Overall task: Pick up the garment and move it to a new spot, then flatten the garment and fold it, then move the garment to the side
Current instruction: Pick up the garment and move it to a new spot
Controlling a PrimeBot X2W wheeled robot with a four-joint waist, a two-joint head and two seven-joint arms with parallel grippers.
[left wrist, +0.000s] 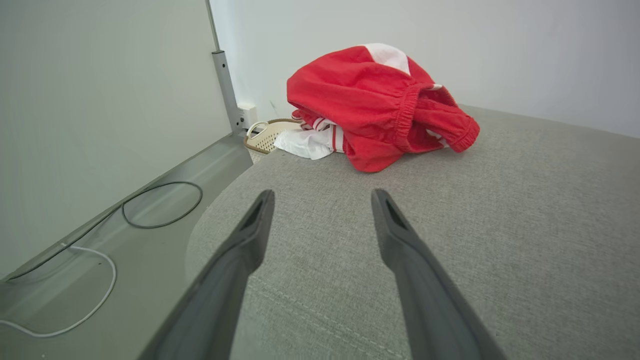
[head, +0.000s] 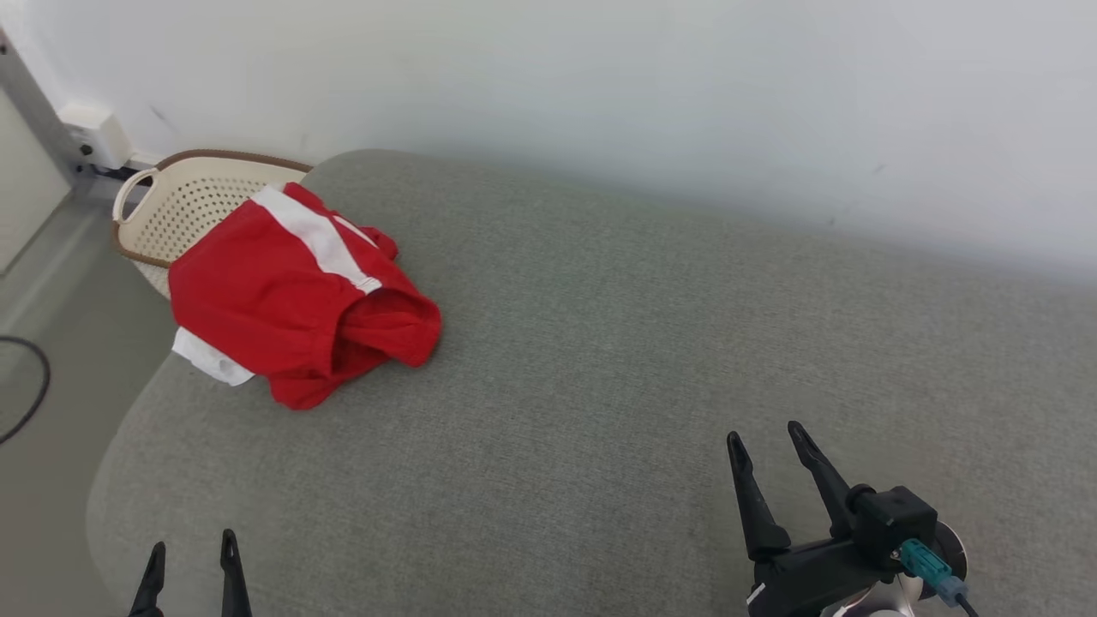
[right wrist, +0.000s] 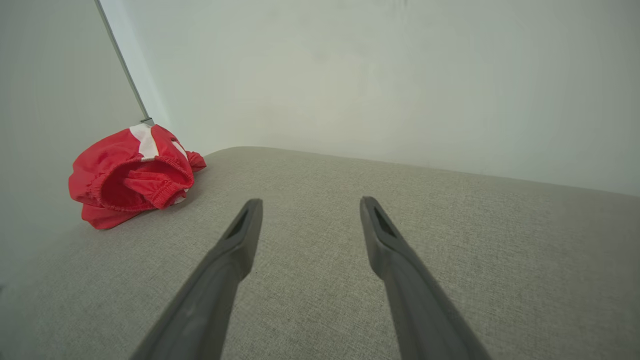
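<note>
1. Both of your hands are empty. The left gripper (head: 193, 540) has its fingers spread with nothing between them, and the right gripper (head: 764, 432) is spread the same way, both low over the grey cushion (head: 600, 360)
2. The garment (head: 291, 300), red with white stripes, lies in a crumpled heap well ahead of your left gripper and a little to its right. From your right gripper it is far ahead and well off to the left
3. The step in hand looks like the first pick, with nothing lifted yet. Your left gripper is the nearer one, so lead with it
4. Aim for the gathered elastic hem that faces your left fingers; it bulges up and should give a firmer bite than the flat panel. Come in low and close on one thick fold, taking care not to pinch the cushion cloth under it
5. Part of the heap seems to hang past the cushion's edge, so lift before you drag
6. The cushion is woven and matte, so cloth may cling as it slides
7. Beyond the garment sits a perforated basket (head: 184, 201) against the pale wall (head: 600, 86); a cable (head: 34, 386) loops on the floor (head: 60, 283) to your left gripper's left
</note>
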